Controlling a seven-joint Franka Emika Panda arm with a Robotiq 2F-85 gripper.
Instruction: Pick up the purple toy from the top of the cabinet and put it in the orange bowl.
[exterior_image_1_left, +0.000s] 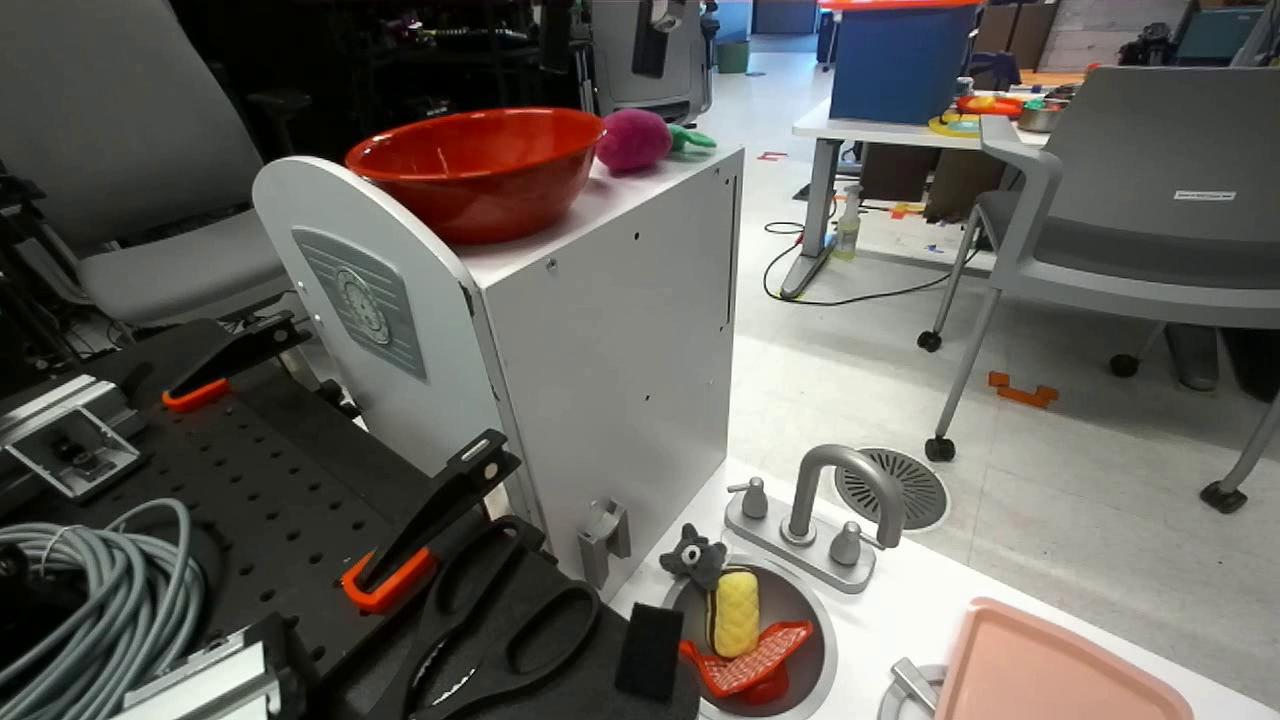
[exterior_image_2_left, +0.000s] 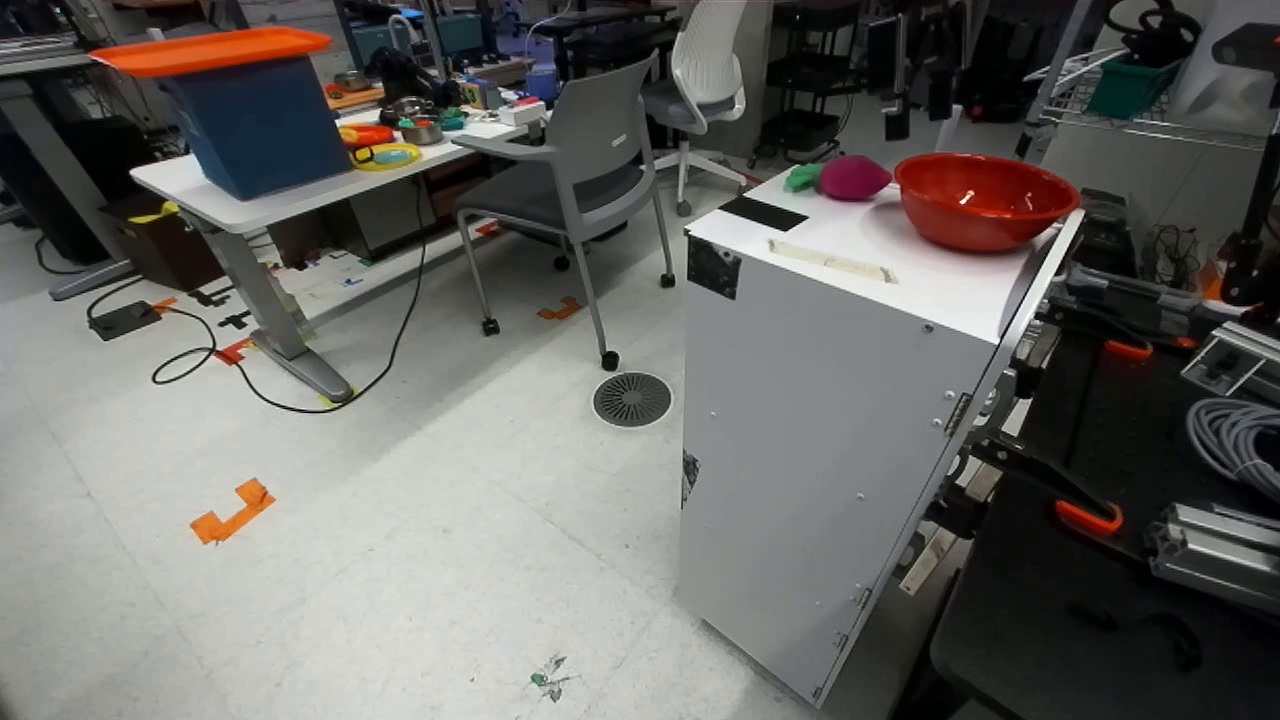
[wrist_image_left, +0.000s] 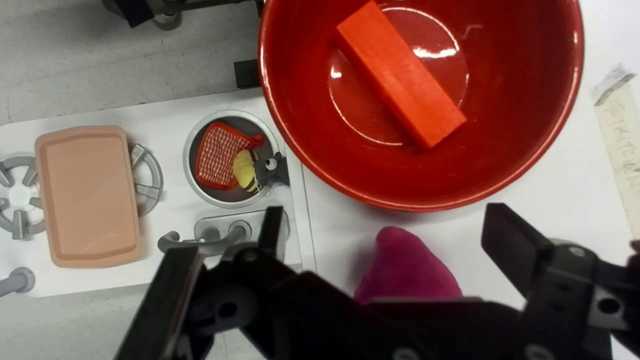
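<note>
- The pincer (wrist_image_left: 384, 220) is hanging wide above the cabinet (exterior_image_1_left: 620, 330), its 2 fingers (wrist_image_left: 271, 231) standing well apart and gripping nothing.
- The purple toy (wrist_image_left: 402, 270) is lying on the cabinet's top, just beside the orange bowl (wrist_image_left: 510, 130), so the pick is seemingly waiting to be made.
- With toy and bowl sitting so near, a finger going down could be catching the rim, shoving the bowl along or jamming the pincer.
- The toy is looking soft and tapered, so if the pincer is closing on the narrow end, the grip could be sliding off.
- A sideways nudge could be rolling the rounded body toward the cabinet's edge and the sink basin (wrist_image_left: 225, 195) below (the green leafy end (exterior_image_2_left: 803, 178), showing in both exterior views, might be slowing that).
- At the drop, an orange-red block (wrist_image_left: 400, 75) could be leaving the toy perched high, though the bowl's wide mouth is probably forgiving some error.
- That 1 block is lying slantwise across the bowl's base.
- The sink basin is holding a red checked pad (wrist_image_left: 220, 155) and a yellow-and-black thing (wrist_image_left: 244, 170), with a grey plush (exterior_image_1_left: 703, 566) resting across its rim.
- A pink tray (wrist_image_left: 92, 195) is covering part of a burner (wrist_image_left: 148, 191).
- A blue bin (exterior_image_2_left: 260, 130) is standing on a tabletop (exterior_image_2_left: 170, 180) farther off; its orange lid (exterior_image_2_left: 210, 52) is hiding whatever it may be holding.
</note>
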